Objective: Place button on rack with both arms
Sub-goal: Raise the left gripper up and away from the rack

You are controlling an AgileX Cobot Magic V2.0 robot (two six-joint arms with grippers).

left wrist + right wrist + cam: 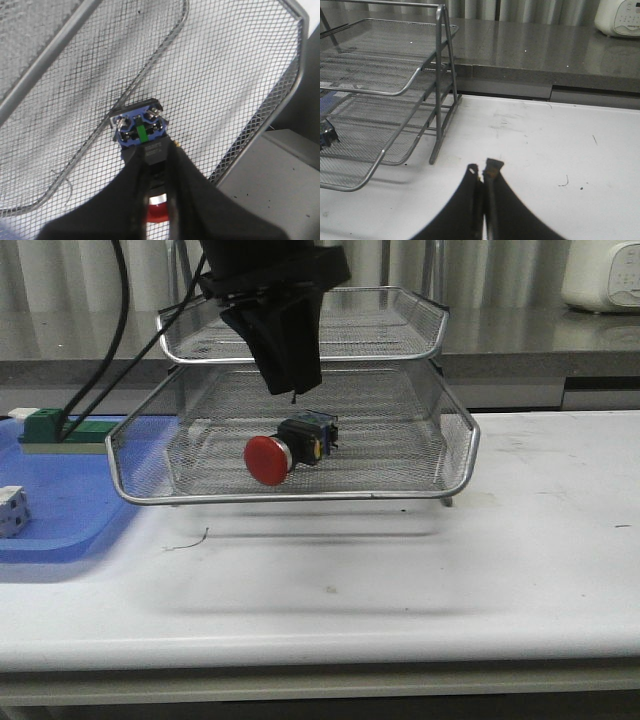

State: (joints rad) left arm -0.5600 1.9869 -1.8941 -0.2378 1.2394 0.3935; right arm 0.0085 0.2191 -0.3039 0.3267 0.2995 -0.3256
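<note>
Front view shows your red-headed, dark-bodied push-button (290, 449) lying sideways on the pulled-out tier of the silver wire-mesh rack (455, 455), left gripper (291, 375) nearly closed just above it, right gripper (482, 173) closed, so lifting carelessly could snag the mesh and roll it.

Rack (440, 455) at centre of the front frame, on the counter (480, 560), lower tier pulled forward of the upper one. Button (290, 447) inside that lower tier, lying on its side on the mesh, just left of centre. Left gripper (290, 375) directly above the button, hanging down from the top edge of the frame, apart from it. Tray (70, 510) at the left edge, partly behind the rack's left corner. Block (55, 428) on the tray's far side; cube (12, 510) nearer, lower left. Appliance (600, 275) in the upper right corner, behind the counter.
</note>
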